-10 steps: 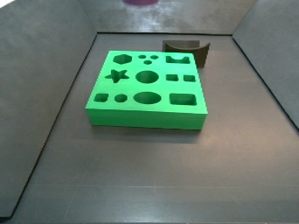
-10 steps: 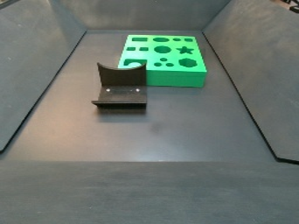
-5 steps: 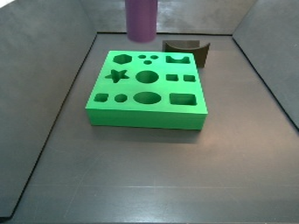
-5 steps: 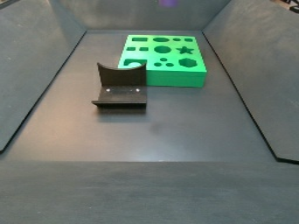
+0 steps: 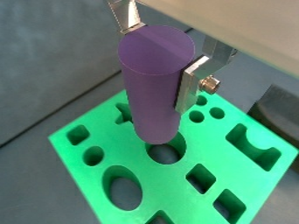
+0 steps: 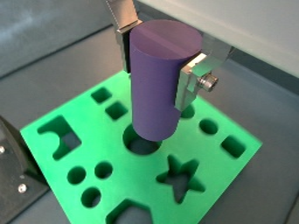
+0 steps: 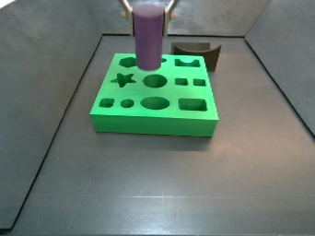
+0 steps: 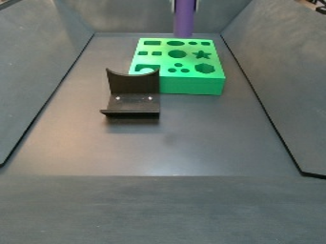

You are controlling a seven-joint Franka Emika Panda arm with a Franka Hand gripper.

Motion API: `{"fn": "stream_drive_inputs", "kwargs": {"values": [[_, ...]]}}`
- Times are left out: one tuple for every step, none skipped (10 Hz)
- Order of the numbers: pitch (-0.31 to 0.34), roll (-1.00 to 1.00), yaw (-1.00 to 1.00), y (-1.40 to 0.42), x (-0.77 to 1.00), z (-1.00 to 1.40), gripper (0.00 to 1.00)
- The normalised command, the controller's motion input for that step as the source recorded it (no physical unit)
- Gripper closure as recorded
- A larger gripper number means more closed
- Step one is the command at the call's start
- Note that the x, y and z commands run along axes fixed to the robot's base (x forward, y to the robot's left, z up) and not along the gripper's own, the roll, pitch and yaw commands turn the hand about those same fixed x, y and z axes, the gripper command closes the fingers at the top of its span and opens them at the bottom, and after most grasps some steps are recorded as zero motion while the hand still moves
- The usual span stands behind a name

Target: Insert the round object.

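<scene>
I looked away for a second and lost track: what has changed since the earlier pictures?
The gripper, shut on the purple peg, has come down from the top of the side views and now holds the peg upright just above the green block, over its large round hole. The block and the dark fixture have not moved.

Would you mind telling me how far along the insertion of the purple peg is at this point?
Done: the gripper is shut on the purple peg and holds it upright over the green block. In hand: both wrist views show the peg's lower end just above the round hole in the block's middle, not yet inside. Left: lowering the peg into that hole and letting go.
</scene>
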Motion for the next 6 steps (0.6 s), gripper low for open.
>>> {"fn": "stream_drive_inputs", "kwargs": {"values": [[0.0, -0.21, -0.01, 0.25, 0.09, -0.53, 1.0], [0.006, -0.2, 0.0, 0.2, 0.16, -0.52, 1.0], [0.0, -0.19, 0.0, 0.11, 0.1, -0.53, 1.0], [0.0, -0.22, -0.02, 0.04, 0.11, -0.53, 1.0], [0.0, -0.23, -0.04, 0.0, 0.08, -0.54, 1.0], [0.0, -0.25, -0.04, 0.0, 0.14, -0.49, 1.0]]}}
